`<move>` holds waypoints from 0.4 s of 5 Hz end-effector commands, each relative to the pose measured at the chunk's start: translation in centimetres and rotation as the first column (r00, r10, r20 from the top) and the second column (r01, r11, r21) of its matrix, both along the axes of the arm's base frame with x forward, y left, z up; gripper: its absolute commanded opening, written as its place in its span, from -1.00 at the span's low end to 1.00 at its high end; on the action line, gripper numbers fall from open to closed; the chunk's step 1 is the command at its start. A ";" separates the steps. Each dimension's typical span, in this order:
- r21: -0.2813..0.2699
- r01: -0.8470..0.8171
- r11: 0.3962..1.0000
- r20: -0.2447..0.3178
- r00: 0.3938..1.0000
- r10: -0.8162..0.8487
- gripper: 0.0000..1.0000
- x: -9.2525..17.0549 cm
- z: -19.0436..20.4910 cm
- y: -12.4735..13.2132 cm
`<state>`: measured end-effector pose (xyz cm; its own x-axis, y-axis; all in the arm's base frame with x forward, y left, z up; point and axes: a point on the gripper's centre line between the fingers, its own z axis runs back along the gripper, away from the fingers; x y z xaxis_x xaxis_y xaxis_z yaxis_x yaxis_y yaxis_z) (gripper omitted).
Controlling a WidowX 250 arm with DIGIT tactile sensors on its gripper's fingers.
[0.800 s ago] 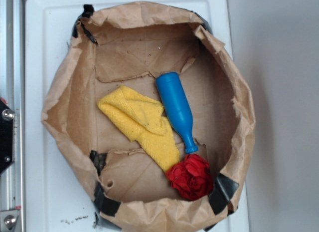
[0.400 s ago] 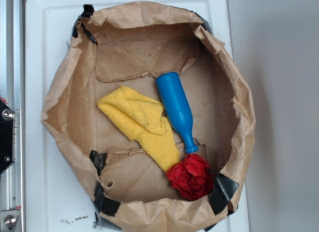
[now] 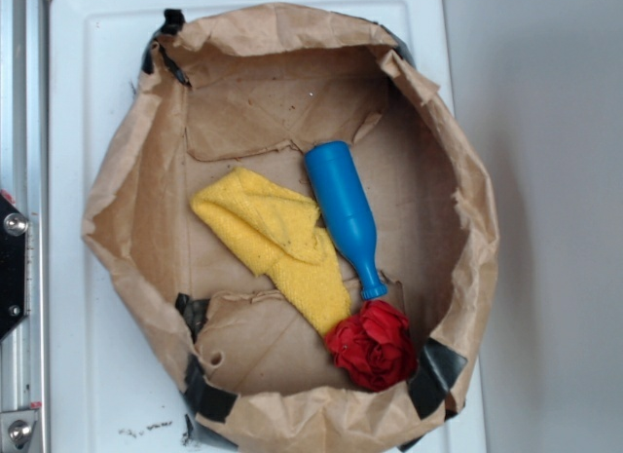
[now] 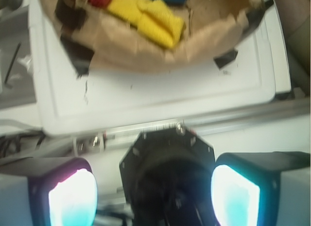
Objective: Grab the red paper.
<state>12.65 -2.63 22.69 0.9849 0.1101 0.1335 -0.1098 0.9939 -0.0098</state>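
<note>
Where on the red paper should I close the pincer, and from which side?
Judging by its pose, come straight down on the red paper and pinch across its rounded middle, where the folds should give. Line the fingers up along the free bag-floor side and the taped-corner side: the yellow cloth and blue bottle neck crowd its upper edge, and the paper bag wall rises close behind.

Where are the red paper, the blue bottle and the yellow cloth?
red paper [image 3: 372,345], exterior view, middle of the crumpled wad.
blue bottle [image 3: 341,205], exterior view, on its wide body.
yellow cloth [image 3: 277,241], exterior view, centre of the folded fabric.
</note>
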 end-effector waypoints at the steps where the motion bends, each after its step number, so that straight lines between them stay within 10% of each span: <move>1: 0.023 -0.048 0.999 0.025 0.999 0.047 1.00 3.8 -0.7 0.1; 2: 0.037 -0.078 0.996 0.043 0.996 0.076 1.00 4.9 -0.9 0.0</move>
